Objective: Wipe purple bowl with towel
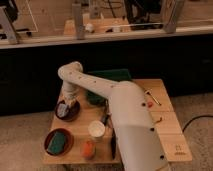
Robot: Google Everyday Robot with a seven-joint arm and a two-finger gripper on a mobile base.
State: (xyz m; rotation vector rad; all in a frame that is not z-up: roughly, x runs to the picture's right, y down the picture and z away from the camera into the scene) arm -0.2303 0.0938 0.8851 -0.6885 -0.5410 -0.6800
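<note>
The purple bowl (68, 112) is dark and round and sits on the left side of the wooden table (167, 127). My gripper (64, 107) points down into the bowl from above, at the end of the white arm that reaches left across the table. A pale grey-white towel (61, 110) shows inside the bowl right under the gripper. The gripper's tip is pressed against the towel, and its grip on it is hidden.
A dark red bowl with a green sponge (59, 141) stands at the front left. A white cup (96, 129) and an orange object (88, 148) stand near the front. A green tray (107, 80) lies at the back. Small items (150, 95) lie at the right.
</note>
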